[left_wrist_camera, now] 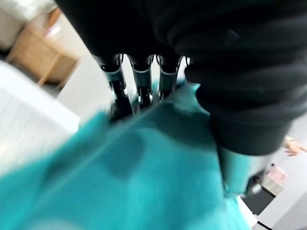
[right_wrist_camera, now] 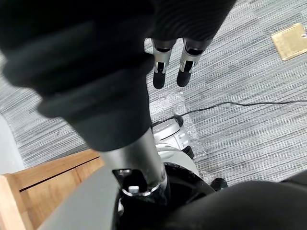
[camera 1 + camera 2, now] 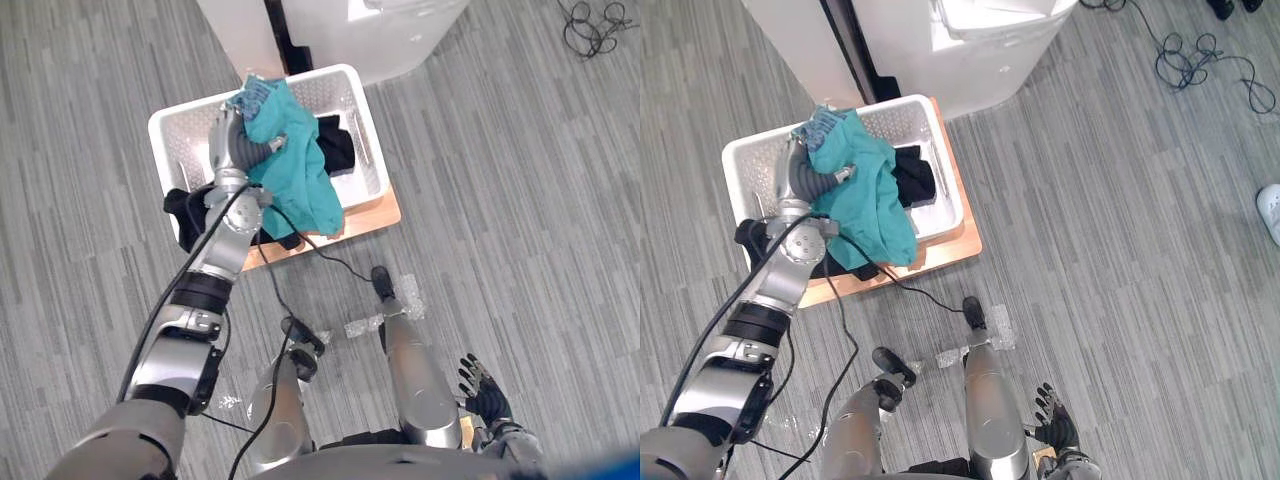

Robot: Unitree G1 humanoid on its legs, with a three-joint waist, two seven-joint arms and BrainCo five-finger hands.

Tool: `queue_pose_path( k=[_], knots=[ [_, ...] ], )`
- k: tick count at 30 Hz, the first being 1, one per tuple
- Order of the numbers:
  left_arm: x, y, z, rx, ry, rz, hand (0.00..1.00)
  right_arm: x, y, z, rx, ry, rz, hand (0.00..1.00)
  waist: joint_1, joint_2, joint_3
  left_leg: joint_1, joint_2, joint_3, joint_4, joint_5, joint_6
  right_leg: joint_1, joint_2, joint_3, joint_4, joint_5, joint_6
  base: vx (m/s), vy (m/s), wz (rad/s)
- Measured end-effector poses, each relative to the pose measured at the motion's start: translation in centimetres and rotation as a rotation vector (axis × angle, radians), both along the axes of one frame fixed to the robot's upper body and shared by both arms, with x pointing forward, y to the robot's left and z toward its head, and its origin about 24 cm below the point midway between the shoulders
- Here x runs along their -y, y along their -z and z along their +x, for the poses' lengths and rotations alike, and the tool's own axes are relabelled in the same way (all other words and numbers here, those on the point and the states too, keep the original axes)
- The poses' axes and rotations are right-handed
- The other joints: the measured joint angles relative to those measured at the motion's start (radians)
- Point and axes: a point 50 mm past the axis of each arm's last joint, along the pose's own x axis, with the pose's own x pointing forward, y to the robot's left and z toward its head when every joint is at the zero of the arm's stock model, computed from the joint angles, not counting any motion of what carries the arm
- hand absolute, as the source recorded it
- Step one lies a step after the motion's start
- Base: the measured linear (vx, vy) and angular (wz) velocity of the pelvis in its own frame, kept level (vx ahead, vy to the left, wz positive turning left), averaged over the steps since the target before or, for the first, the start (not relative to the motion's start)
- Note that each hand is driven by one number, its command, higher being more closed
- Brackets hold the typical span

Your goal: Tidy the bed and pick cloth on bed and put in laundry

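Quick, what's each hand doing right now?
Left hand: opening on the teal cloth, over the white basket.
Right hand: open, holding nothing.

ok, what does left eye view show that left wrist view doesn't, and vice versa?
Left eye view: white laundry basket on a wooden board, black clothes inside it, and the right robot hand open, hanging low. Left wrist view: a close-up of the contact, with cloth lying right against the hand; the background is blurred. Both: the teal cloth on the left robot hand.
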Motion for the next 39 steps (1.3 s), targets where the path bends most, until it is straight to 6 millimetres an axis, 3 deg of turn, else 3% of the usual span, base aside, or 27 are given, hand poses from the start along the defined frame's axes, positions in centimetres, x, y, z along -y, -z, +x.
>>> queue_pose_path(
  k=[4,8,11,14,16,18,21,24,27,29,31,34,36,39],
  knots=[
    [-0.1,-0.7,-0.2,-0.057,0.035,0.127,0.00,0.3,0.2,-0.6,-0.006,0.011,-0.006,0.00,0.001,0.020,-0.015,0.041,0.004,0.001,-0.010,0.008,0.004,0.049,-0.001,-0.019,-0.013,-0.002,-0.004,0.04,-0.012,0.08],
    [0.6,0.1,-0.7,-0.220,0.142,0.284,0.00,1.0,0.5,-1.3,-0.025,0.005,-0.023,0.00,-0.001,0.046,-0.052,0.105,-0.001,0.019,-0.029,0.010,0.000,0.101,-0.001,-0.020,-0.017,-0.005,-0.005,0.05,0.021,-0.04],
    [1.8,3.5,-1.5,-0.506,0.303,0.377,0.00,1.7,0.8,-2.5,-0.053,0.011,-0.046,0.00,-0.014,0.078,-0.120,0.168,-0.027,0.030,-0.079,0.023,-0.008,0.142,-0.008,-0.020,-0.022,-0.019,0.002,0.06,0.048,-0.03],
    [2.8,8.6,-4.0,-0.867,0.502,0.461,0.00,3.0,1.1,-3.6,-0.085,0.034,-0.069,0.00,-0.052,0.115,-0.164,0.233,-0.053,0.028,-0.126,0.030,-0.011,0.201,-0.021,-0.021,-0.049,-0.033,0.015,0.04,0.036,0.02],
    [2.6,12.5,-6.2,-1.087,0.561,0.454,0.00,4.2,1.5,-4.8,-0.124,0.069,-0.089,0.00,-0.079,0.139,-0.180,0.277,-0.067,0.027,-0.149,0.031,-0.012,0.245,-0.022,-0.020,-0.073,-0.032,0.020,0.03,0.034,-0.04],
    [1.6,14.2,-7.2,-1.149,0.528,0.387,0.00,5.1,2.0,-6.1,-0.180,0.098,-0.108,0.00,-0.100,0.151,-0.188,0.305,-0.080,0.021,-0.166,0.033,-0.013,0.281,-0.028,-0.022,-0.104,-0.024,0.030,0.00,0.013,0.02],
    [0.8,12.7,-6.4,-0.970,0.451,0.195,0.00,6.1,2.4,-7.4,-0.235,0.121,-0.137,0.00,-0.117,0.161,-0.202,0.317,-0.100,0.001,-0.192,0.032,-0.019,0.317,-0.047,-0.038,-0.164,0.002,0.040,-0.04,0.025,0.14],
    [-0.4,8.9,-5.8,-0.743,0.409,0.031,0.00,6.4,2.7,-8.7,-0.256,0.168,-0.143,0.00,-0.114,0.162,-0.227,0.319,-0.115,-0.022,-0.211,0.033,-0.019,0.342,-0.058,-0.048,-0.196,0.017,0.045,0.00,0.008,0.12],
    [-3.1,5.0,-5.7,-0.553,0.355,-0.063,0.00,6.6,2.8,-9.7,-0.258,0.239,-0.145,0.00,-0.108,0.155,-0.253,0.331,-0.117,-0.055,-0.215,0.035,-0.018,0.371,-0.060,-0.074,-0.202,0.016,0.044,0.03,-0.016,0.21],
    [-5.2,3.0,-6.1,-0.430,0.325,-0.163,0.00,6.4,2.9,-9.9,-0.257,0.266,-0.137,0.00,-0.070,0.147,-0.275,0.330,-0.121,-0.066,-0.214,0.044,-0.006,0.378,-0.059,-0.088,-0.206,0.014,0.044,0.05,-0.021,0.19],
    [-6.9,2.3,-7.0,-0.337,0.306,-0.230,0.00,6.1,3.0,-9.9,-0.257,0.265,-0.129,0.00,-0.051,0.135,-0.287,0.323,-0.121,-0.103,-0.210,0.046,-0.005,0.401,-0.060,-0.123,-0.218,0.013,0.043,0.03,-0.036,0.43],
    [-9.6,4.2,-9.4,-0.266,0.218,-0.393,0.00,5.7,3.1,-9.5,-0.243,0.272,-0.108,0.00,-0.001,0.117,-0.314,0.311,-0.116,-0.153,-0.196,0.046,-0.005,0.412,-0.059,-0.156,-0.225,0.005,0.031,0.03,-0.057,0.34],
    [-10.2,7.2,-11.1,-0.264,0.160,-0.547,0.00,5.4,3.2,-9.3,-0.237,0.272,-0.093,0.00,0.027,0.109,-0.318,0.312,-0.116,-0.183,-0.195,0.046,-0.005,0.435,-0.059,-0.180,-0.225,0.000,0.026,0.02,-0.054,0.37],
    [-9.5,14.2,-15.2,-0.372,0.042,-0.822,0.00,3.9,3.5,-8.4,-0.233,0.222,-0.070,0.00,0.075,0.084,-0.332,0.311,-0.113,-0.202,-0.192,0.044,-0.007,0.440,-0.059,-0.201,-0.220,-0.013,0.018,-0.02,-0.038,0.22]
  ],
)
